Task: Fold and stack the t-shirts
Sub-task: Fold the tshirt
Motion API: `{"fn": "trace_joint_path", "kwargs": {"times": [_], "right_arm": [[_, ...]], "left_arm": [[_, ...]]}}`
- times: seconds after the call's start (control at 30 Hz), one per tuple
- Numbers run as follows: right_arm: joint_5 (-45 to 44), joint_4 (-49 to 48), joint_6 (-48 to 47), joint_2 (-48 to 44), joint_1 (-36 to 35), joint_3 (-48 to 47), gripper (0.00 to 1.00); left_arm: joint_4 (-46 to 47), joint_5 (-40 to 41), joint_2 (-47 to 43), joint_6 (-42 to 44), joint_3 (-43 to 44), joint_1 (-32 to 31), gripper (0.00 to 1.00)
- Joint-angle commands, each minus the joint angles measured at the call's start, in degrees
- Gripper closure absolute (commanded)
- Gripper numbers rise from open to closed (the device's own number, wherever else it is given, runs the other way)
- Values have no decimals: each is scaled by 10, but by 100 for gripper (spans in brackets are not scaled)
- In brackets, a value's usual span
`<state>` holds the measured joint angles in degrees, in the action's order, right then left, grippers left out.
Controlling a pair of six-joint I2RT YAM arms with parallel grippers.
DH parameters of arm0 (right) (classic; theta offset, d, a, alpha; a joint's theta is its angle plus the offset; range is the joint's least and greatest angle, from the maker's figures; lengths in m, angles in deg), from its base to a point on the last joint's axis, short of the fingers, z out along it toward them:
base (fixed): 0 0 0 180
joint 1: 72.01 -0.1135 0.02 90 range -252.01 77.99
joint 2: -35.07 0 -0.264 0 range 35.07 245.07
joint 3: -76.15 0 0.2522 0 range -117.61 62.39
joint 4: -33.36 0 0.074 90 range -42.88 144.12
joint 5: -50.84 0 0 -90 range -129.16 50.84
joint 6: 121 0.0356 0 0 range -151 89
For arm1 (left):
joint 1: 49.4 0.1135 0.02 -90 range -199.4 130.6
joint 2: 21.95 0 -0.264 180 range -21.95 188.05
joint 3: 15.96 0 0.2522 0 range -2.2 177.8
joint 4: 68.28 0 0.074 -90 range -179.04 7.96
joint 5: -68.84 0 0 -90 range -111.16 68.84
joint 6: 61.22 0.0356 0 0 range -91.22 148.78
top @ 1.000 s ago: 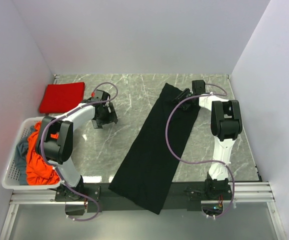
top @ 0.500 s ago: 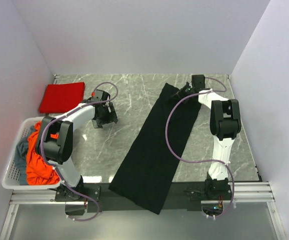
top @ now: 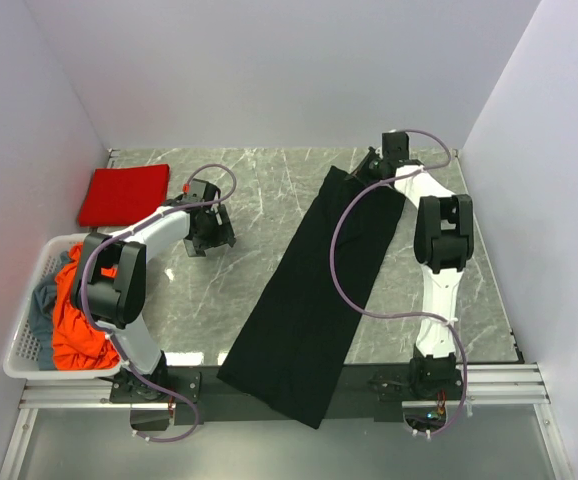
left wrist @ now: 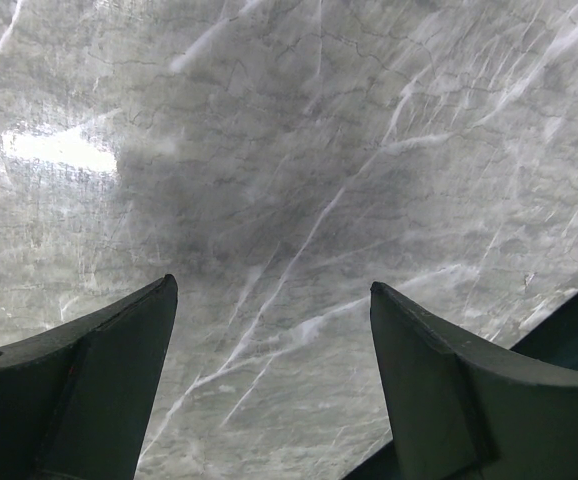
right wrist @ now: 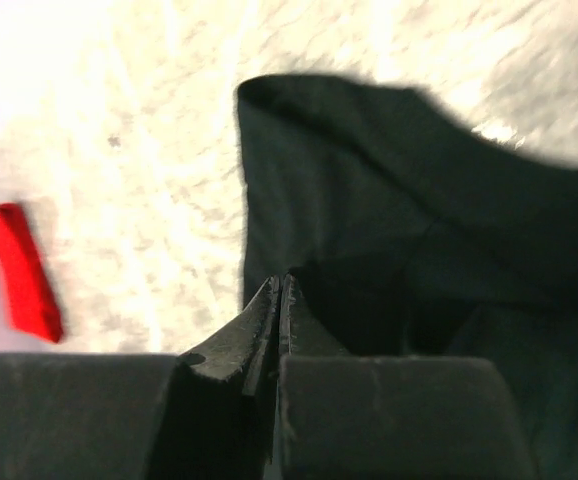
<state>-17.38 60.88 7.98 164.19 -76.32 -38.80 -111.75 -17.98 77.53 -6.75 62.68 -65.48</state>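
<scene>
White plastic basket (top: 21, 345) sits at the near left edge of the grey marble table (top: 259, 200). It holds a crumpled orange-red shirt (top: 74, 325), with a grey-blue shirt (top: 41, 300) bunched against its left wall. Beyond it, in the far left corner, a red shirt (top: 124, 193) lies folded into a neat rectangle, flat on the stone and apart from the basket. Just right of that, the left claw (top: 212, 238) hangs low over bare marble, released, its two fingers (left wrist: 89, 380) spread wide with nothing between them. Its wrist camera shows only veined stone under the gap. Across the middle, a long black shirt (top: 314, 290) lies in a narrow band. It runs diagonally from the near edge, where its lower end droops over the table's front, up to the far right. There the right claw (top: 367, 172) is clenched, jaws pressed together on the shirt's far edge. Its wrist view shows the fingertips meeting on a raised fold of the black cloth. The rest of the fabric spreads away over pale marble, and the red shirt shows as a small streak at the left.
</scene>
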Motion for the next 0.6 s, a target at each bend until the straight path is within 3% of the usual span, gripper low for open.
{"fn": "trace_joint_path", "kwargs": {"times": [0.0, 0.03, 0.13, 0.27, 0.57], "right_arm": [[-40, 37, -75, 17, -3, -55, 98], [-44, 49, -86, 26, -2, -61, 97], [-44, 59, -99, 40, -3, -78, 78], [-46, 72, -109, 32, -3, -84, 64], [-82, 22, -79, -140, -3, 101, 61]], "left_arm": [[12, -5, -9, 12, 4, 0, 16], [12, -5, -8, 13, 4, 0, 16], [12, -6, -4, 13, 5, 1, 16], [11, -7, -1, 13, 6, 0, 16], [11, -12, -5, 12, 7, 0, 16]]}}
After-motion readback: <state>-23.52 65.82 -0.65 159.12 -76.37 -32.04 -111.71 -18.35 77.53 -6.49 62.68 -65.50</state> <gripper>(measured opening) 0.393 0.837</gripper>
